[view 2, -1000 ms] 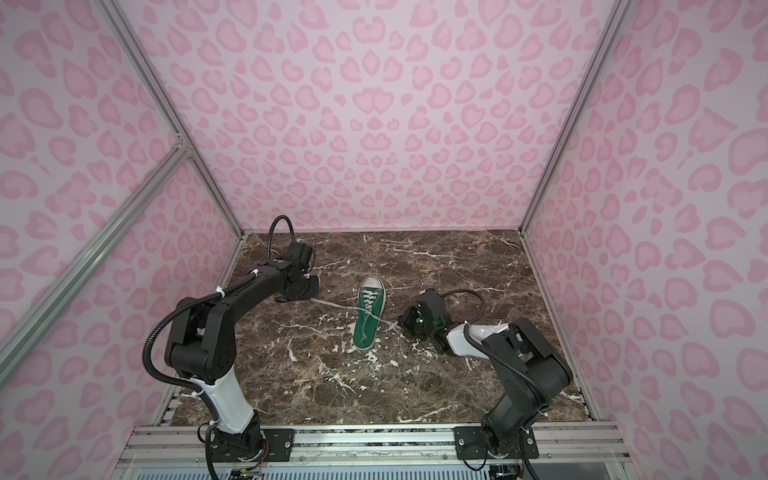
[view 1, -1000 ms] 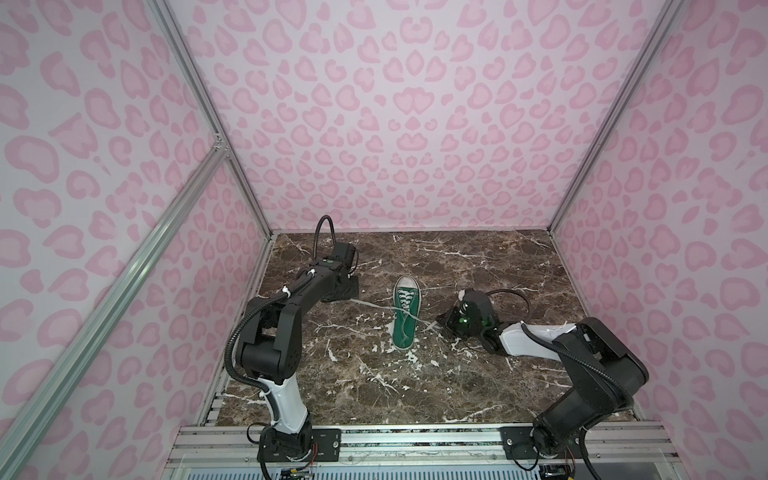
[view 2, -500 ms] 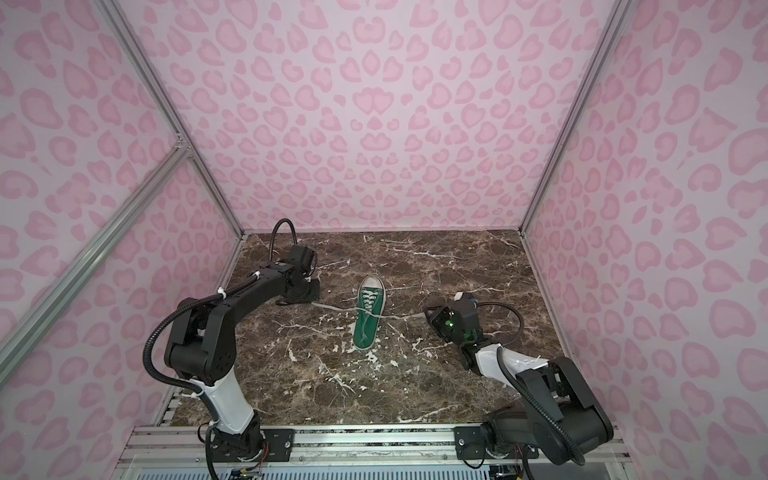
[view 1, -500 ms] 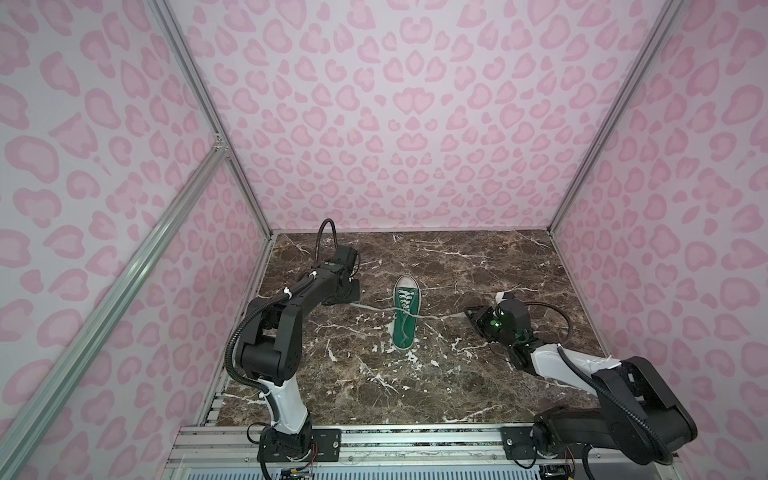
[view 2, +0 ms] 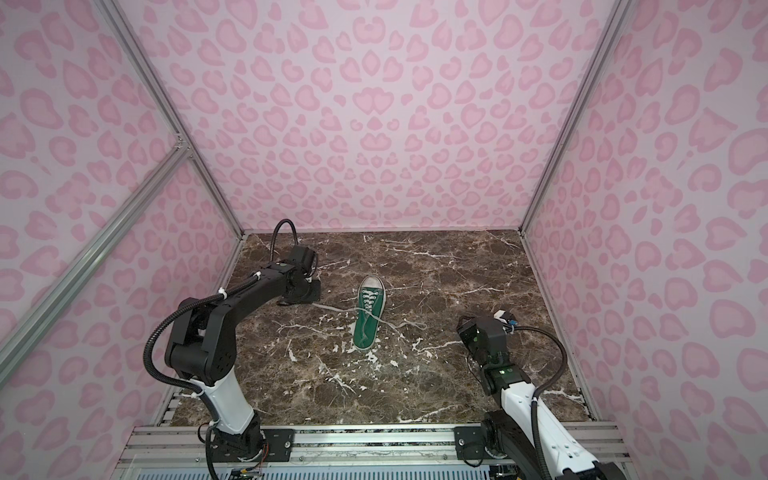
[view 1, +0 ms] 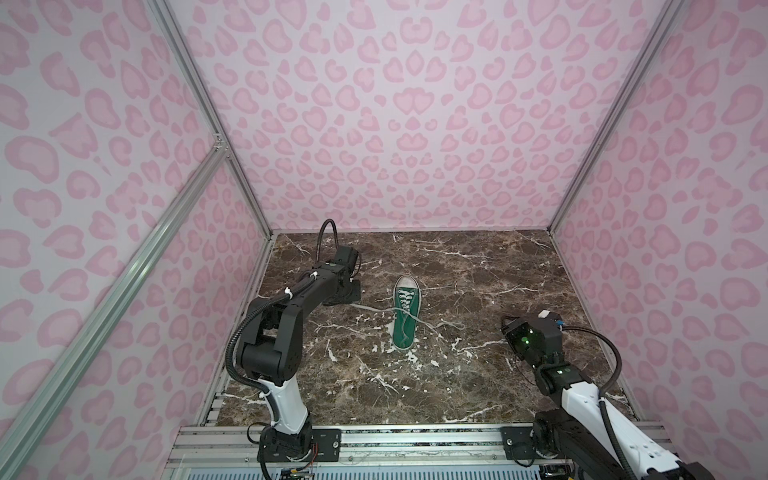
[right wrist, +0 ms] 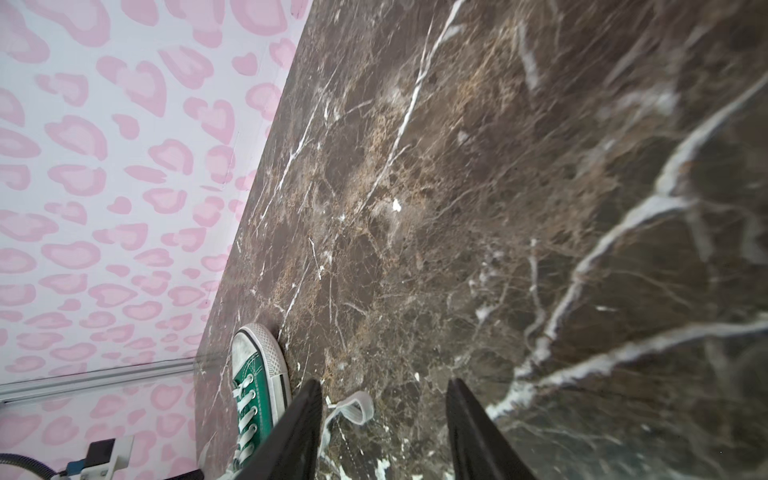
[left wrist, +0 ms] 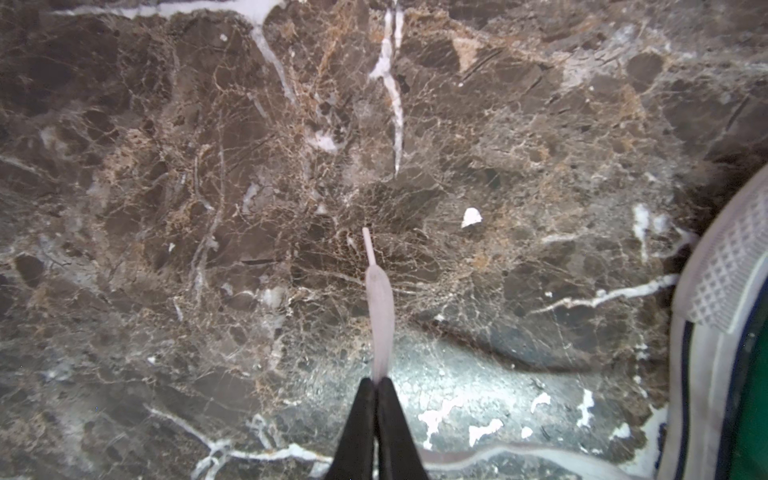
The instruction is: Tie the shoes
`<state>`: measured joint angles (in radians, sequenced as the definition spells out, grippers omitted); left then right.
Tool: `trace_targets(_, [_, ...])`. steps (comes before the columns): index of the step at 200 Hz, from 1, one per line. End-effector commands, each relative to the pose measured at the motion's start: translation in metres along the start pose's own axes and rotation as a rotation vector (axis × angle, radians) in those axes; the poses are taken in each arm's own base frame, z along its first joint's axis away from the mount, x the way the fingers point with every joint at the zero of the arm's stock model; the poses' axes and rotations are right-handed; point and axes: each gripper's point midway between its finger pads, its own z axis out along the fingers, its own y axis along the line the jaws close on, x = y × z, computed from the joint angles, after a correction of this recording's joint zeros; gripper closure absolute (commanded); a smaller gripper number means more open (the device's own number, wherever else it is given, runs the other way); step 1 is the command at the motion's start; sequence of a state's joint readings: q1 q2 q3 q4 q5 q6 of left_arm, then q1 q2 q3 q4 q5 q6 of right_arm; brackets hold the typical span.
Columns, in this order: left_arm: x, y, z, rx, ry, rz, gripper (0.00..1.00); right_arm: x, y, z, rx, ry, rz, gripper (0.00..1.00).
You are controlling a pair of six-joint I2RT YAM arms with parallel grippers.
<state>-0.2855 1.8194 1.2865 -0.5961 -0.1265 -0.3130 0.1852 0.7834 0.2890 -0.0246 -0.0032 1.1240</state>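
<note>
The shoe [view 1: 406, 311], a small green sneaker with a white toe cap, lies mid-floor with its toe toward the back wall; both top views show it [view 2: 370, 318]. My left gripper [left wrist: 377, 380] is low at the shoe's left [view 1: 347, 296] and shut on the left lace's end [left wrist: 381, 316], which sticks out past the fingertips. That lace [view 1: 370, 308] runs along the floor to the shoe. My right gripper [right wrist: 384, 386] is open and holds nothing. It stands well right of the shoe [view 1: 509, 328]. The right lace [view 1: 451, 324] lies slack on the floor, its looped end [right wrist: 353, 409] near one finger.
Dark brown marble floor [view 1: 478, 270] inside a booth of pink spotted walls [view 1: 395, 124]. An aluminium rail [view 1: 415, 440] with both arm bases runs along the front edge. The left arm's elbow [view 1: 270, 345] stands high at the left.
My right gripper opened, let go of the right lace, and drew back to the right and toward the front. The lace dropped slack onto the floor. The left gripper hardly moved.
</note>
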Motion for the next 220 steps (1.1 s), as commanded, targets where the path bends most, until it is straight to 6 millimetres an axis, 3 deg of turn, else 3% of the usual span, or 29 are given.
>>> trace_targets(1, [-0.003,-0.003,0.000,0.017,-0.013,-0.007,0.91,0.003,-0.031,-0.009,0.169,0.032,-0.118,0.49])
trace_targets(62, [-0.003,-0.004,0.003,0.022,-0.009,-0.008,0.88,0.042,0.008,0.011,0.136,0.361,-0.203,0.46])
trace_targets(95, [0.000,-0.005,0.007,0.030,0.000,-0.017,0.88,0.077,0.042,0.031,0.097,0.493,-0.242,0.45])
trace_targets(119, [0.001,-0.006,0.009,0.038,0.004,-0.021,0.82,0.102,0.061,0.047,0.074,0.546,-0.238,0.45])
trace_targets(156, [-0.001,-0.004,0.006,0.033,-0.003,-0.021,0.65,0.125,0.073,0.064,0.126,0.576,-0.241,0.44])
trace_targets(220, [0.000,-0.002,0.005,0.028,-0.003,-0.018,0.59,0.140,0.070,0.078,0.197,0.606,-0.271,0.42])
